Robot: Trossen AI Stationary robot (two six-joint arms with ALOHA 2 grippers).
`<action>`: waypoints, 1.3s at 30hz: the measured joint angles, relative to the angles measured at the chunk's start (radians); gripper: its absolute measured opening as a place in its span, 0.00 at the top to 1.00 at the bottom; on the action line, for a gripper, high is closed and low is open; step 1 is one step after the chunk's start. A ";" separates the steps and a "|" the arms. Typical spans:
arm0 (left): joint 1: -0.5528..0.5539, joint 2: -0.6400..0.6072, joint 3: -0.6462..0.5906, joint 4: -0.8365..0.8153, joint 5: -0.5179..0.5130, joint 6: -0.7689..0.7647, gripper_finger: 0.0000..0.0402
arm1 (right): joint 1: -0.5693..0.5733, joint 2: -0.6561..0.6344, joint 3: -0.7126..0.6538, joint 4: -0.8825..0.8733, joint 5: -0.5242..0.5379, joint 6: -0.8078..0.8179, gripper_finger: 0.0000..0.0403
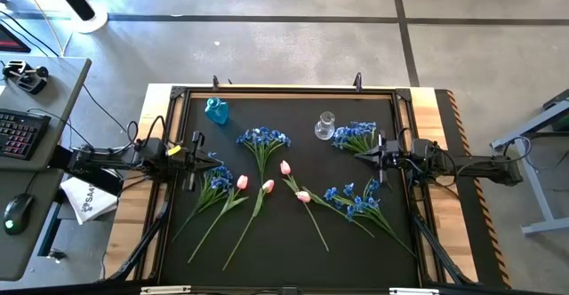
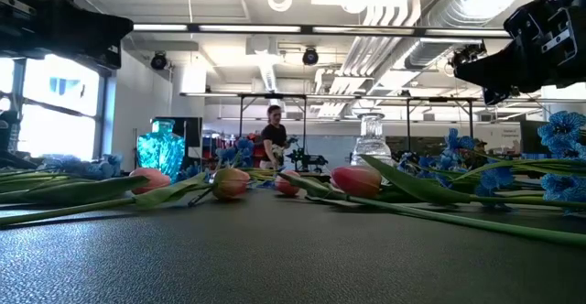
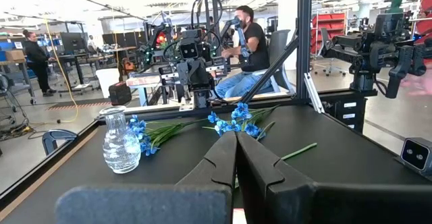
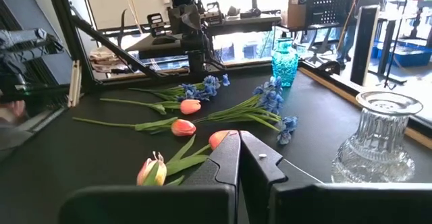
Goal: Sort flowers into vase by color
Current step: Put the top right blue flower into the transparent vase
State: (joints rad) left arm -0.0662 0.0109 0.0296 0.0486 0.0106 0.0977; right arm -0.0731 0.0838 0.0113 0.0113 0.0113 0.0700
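Note:
Four pink tulips lie flat mid-table, their stems running toward the near edge. Blue bunches lie at far centre, beside the clear vase, at the left and at the right. A blue glass vase and a clear glass vase stand upright toward the far edge. My left gripper hovers shut at the table's left, above the left blue bunch. My right gripper hovers shut at the right, near the clear vase. Neither holds anything.
A black frame borders the mat and its posts stand at the corners. The mat's near part has flower stems on it. Beyond the table, people sit and stand in the workshop. A desk with a keyboard is off the left side.

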 joint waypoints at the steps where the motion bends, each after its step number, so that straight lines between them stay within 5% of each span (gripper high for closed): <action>1: 0.000 0.000 0.000 0.000 0.000 0.000 1.00 | 0.000 0.000 0.000 0.000 0.000 0.001 1.00; 8: 0.000 0.000 0.000 0.000 0.000 0.000 1.00 | 0.000 0.000 0.000 0.006 0.006 -0.021 1.00; 15: 0.000 0.000 0.000 0.000 0.000 0.000 1.00 | 0.000 0.000 0.000 0.172 0.092 0.371 1.00; 22: 0.000 0.000 0.000 0.000 0.000 0.000 1.00 | 0.016 0.056 0.041 0.182 0.135 0.348 1.00; 31: 0.000 0.000 0.000 0.000 0.000 0.000 1.00 | 0.034 0.404 0.530 -0.606 0.304 0.486 0.97; 39: 0.000 0.000 0.000 0.024 0.000 0.000 1.00 | 0.006 0.764 0.791 -1.040 0.257 0.648 0.68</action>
State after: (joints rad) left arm -0.0661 0.0112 0.0296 0.0723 0.0109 0.0977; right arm -0.0670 0.8479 0.8026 -1.0292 0.2681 0.7183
